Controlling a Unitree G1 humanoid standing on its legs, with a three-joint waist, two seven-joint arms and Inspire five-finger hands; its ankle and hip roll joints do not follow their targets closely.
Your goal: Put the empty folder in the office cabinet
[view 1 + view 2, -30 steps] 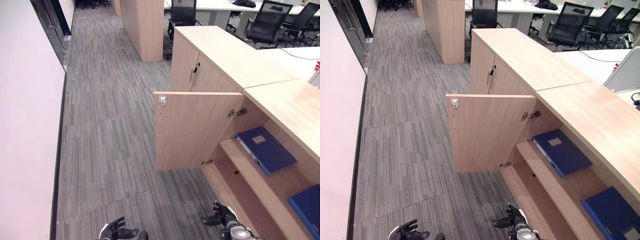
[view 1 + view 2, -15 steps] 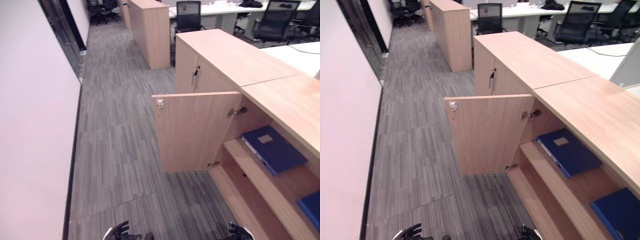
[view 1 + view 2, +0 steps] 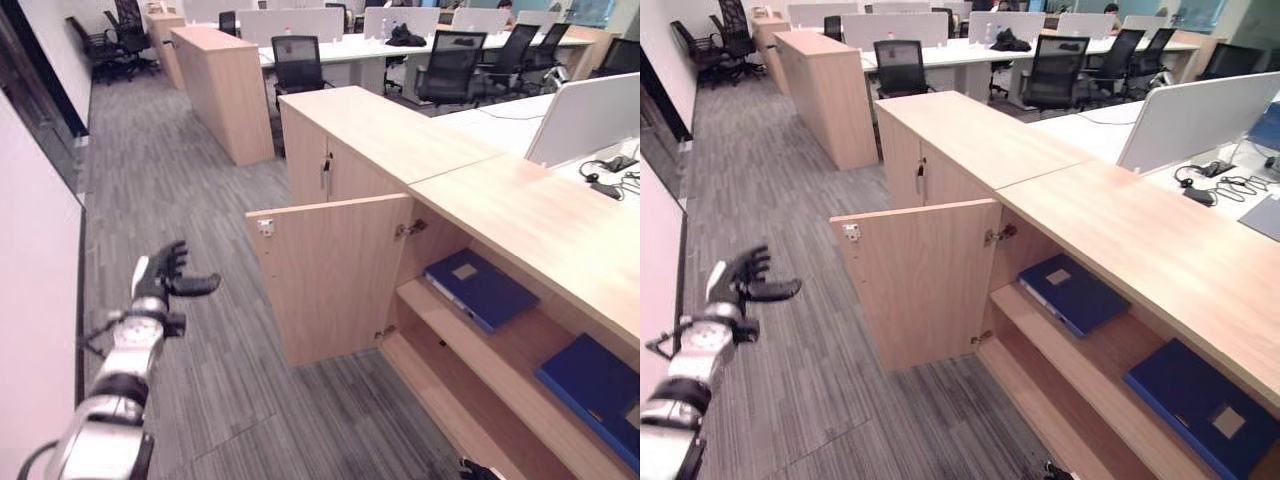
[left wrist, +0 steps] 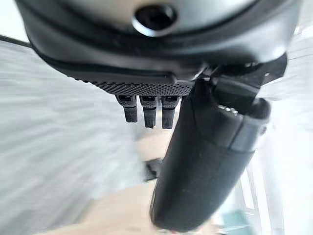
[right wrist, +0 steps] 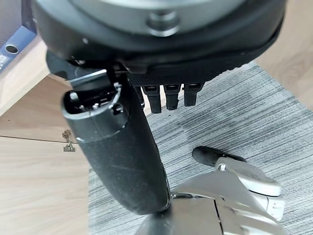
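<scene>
The office cabinet [image 3: 500,200] stands on my right with its door [image 3: 330,275] swung open toward the aisle. A blue folder [image 3: 480,288] lies flat on the upper shelf, and a second blue folder [image 3: 595,385] lies further right on that shelf. My left hand [image 3: 165,280] is raised over the carpet left of the door, open and holding nothing; its wrist view shows the thumb [image 4: 205,156] bare. My right hand [image 3: 478,468] sits low at the bottom edge by the lower shelf, open and holding nothing, its thumb [image 5: 117,152] free. A blue folder's spine [image 5: 14,41] shows past it.
A closed cabinet [image 3: 330,150] adjoins the open one further along. Another cabinet [image 3: 220,80], office chairs [image 3: 300,60] and desks stand beyond. A white wall [image 3: 30,300] runs along the left. A divider panel and cables sit on the desk behind the cabinet top.
The camera has swung upward, showing more of the room. My left arm has risen from the bottom edge to mid-height on the left. My right hand is still at the bottom edge.
</scene>
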